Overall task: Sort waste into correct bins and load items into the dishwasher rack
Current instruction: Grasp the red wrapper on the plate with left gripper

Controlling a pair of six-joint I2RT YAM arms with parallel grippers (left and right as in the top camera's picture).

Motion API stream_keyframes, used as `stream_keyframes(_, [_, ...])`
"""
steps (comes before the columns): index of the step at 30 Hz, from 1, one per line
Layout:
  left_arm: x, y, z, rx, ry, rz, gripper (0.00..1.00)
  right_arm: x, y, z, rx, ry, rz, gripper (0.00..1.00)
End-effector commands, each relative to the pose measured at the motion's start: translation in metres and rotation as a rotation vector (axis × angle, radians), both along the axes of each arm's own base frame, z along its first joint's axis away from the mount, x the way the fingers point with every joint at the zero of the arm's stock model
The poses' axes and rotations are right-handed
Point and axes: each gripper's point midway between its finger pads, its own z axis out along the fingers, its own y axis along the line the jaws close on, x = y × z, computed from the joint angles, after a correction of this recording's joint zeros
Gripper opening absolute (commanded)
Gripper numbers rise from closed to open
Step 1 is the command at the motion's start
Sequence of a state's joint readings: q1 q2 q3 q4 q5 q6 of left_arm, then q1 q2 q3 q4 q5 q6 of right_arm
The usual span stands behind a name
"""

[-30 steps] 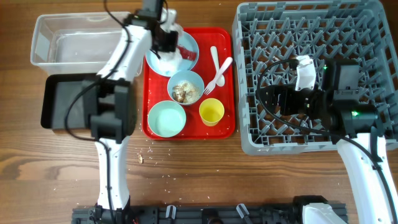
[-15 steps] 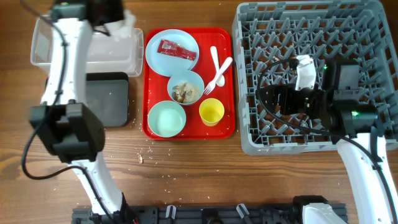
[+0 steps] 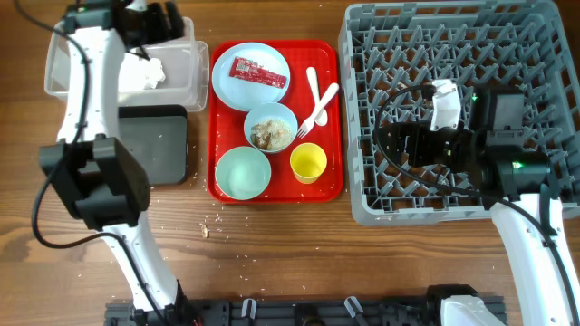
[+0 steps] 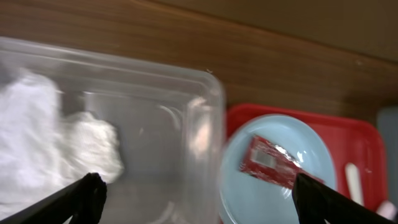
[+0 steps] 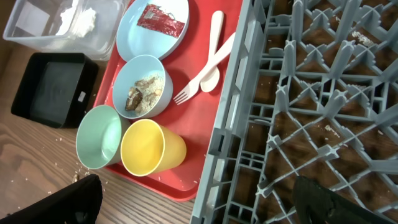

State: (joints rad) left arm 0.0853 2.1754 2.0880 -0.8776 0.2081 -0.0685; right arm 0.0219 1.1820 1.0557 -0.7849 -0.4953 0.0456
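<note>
Clear plastic forms the tub (image 3: 56, 68) at the upper left of the overhead view. The crumpled napkin (image 3: 147, 72) lies inside it, in its right half. The left gripper (image 4: 196, 185) hangs above the tub's right end, jaws spread wide with nothing between them. In the left wrist view its fingers (image 4: 87, 194) frame the napkin at the left and the plate (image 4: 249, 186) at the right. Just below the tub sits the black tray (image 3: 161, 145), partly hidden by the left arm.

At centre frame lies the red tray (image 3: 304, 52). The plate is in its upper left corner, with the red wrapper (image 3: 259, 71) flat on it. Below the plate is the scrap bowl (image 3: 288, 119), holding brownish-white scraps (image 3: 269, 134). The empty bowl (image 3: 243, 172) is at the tray's lower left, touching or nearly touching the scrap bowl. The cup (image 3: 308, 163) stands upright at the lower right, just beside both bowls. The fork (image 5: 189, 89) and spoon (image 5: 216, 31) lie crossed along the tray's right side, the fork's tines toward the scrap bowl.

Filling the right of the frame is the rack (image 3: 408, 54), with none of the dishes in it. The right gripper (image 5: 196, 190) hovers over the rack's left-middle part, its jaws wide apart and holding nothing. Crumbs (image 3: 207, 231) dot the table (image 3: 362, 263) below the red tray.
</note>
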Motion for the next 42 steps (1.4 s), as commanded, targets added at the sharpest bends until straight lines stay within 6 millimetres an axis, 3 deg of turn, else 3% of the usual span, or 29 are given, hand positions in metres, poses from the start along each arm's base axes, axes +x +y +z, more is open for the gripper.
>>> stream_keyframes(1, [-0.013, -0.081, 0.013, -0.07, 0.028, -0.05, 0.95, 0.005, 0.0, 0.007, -0.001, -0.016, -0.01, 1.0])
stream_keyframes(7, [-0.019, -0.147, -0.065, 0.0, 0.176, 0.141, 0.82, 0.005, 0.0, 0.006, -0.001, -0.013, -0.01, 1.0])
stream_keyframes(10, [-0.016, -0.159, -0.1, 0.027, 0.202, 0.177, 0.8, 0.003, 0.0, 0.005, -0.001, -0.004, -0.01, 1.0])
stream_keyframes(12, [-0.009, -0.163, -0.122, 0.007, 0.208, 0.209, 0.8, 0.002, 0.0, 0.004, -0.002, 0.002, -0.009, 1.0])
stream_keyframes(15, [-0.005, -0.165, -0.139, 0.007, 0.213, 0.211, 0.8, 0.002, 0.0, 0.0, -0.002, 0.013, -0.009, 1.0])
stream_keyframes(18, [-0.005, -0.165, -0.149, 0.012, 0.223, 0.211, 0.8, 0.002, 0.0, -0.003, -0.002, 0.028, -0.009, 1.0])
stream_keyframes(24, [-0.012, -0.163, -0.186, 0.039, 0.284, 0.21, 0.8, 0.003, 0.0, -0.012, -0.003, 0.06, -0.009, 1.0])
stream_keyframes(26, [-0.015, -0.162, -0.188, 0.052, 0.296, 0.197, 0.72, 0.003, 0.0, -0.013, -0.003, 0.065, -0.009, 1.0])
stream_keyframes(27, [-0.018, -0.161, -0.188, 0.074, 0.305, 0.162, 0.56, 0.003, 0.0, -0.013, -0.003, 0.066, -0.009, 1.0])
stream_keyframes(28, [-0.022, -0.16, -0.19, 0.094, 0.321, 0.137, 0.34, 0.003, 0.0, -0.013, -0.003, 0.066, -0.01, 1.0])
stream_keyframes(30, [-0.034, -0.155, -0.193, 0.134, 0.365, 0.093, 0.09, 0.003, 0.0, -0.013, -0.003, 0.067, -0.009, 1.0])
stream_keyframes(31, [-0.039, -0.154, -0.195, 0.149, 0.385, 0.076, 0.04, 0.003, 0.0, -0.013, -0.003, 0.068, -0.009, 1.0])
stream_keyframes(35, [-0.05, -0.144, -0.187, 0.185, 0.423, 0.03, 0.04, 0.003, 0.0, -0.013, -0.002, 0.067, -0.01, 1.0])
stream_keyframes(40, [-0.03, -0.129, -0.119, 0.14, 0.3, 0.073, 0.04, 0.003, 0.0, -0.013, -0.003, 0.068, -0.009, 0.99])
stream_keyframes(41, [-0.025, -0.126, -0.093, 0.123, 0.247, 0.083, 0.04, 0.003, 0.0, -0.013, -0.003, 0.067, -0.009, 0.99])
stream_keyframes(42, [-0.023, -0.126, -0.079, 0.115, 0.219, 0.084, 0.04, 0.003, 0.0, -0.013, -0.003, 0.066, -0.009, 1.0])
